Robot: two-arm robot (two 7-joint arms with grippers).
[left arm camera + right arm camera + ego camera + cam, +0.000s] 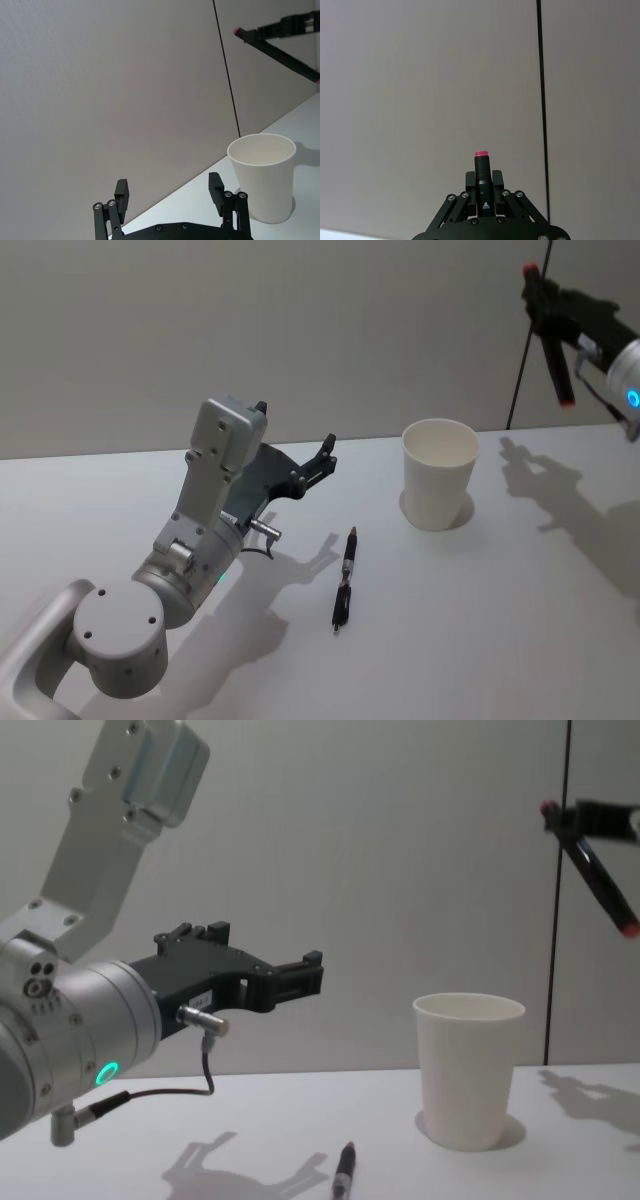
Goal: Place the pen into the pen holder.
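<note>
Placement status: the pen holder (pixel 438 490) stands upright on the table (pixel 520 640) with its mouth facing up, so a pen can be lowered in from above. No pen shows inside it.

The right gripper (pixel 481 184) sits high, above and to the right of the cup. This position is judged suitable for carrying its load over the rim. Its fingers are pressed together on the barrel of a red-tipped pen (pixel 557 360), which slants steeply downward in the head view.

A loose pen (pixel 343 580) lies flat on the table, near the cup on its left and nearer the robot, apart from it and untouched.

The left gripper (pixel 169 192) hovers above the table, left of the loose pen and aimed toward the cup — fingers spread wide, gripping nothing, touching nothing. Judgement: the left arm is either on standby or poised for the loose pen — which of the two cannot be determined.
</note>
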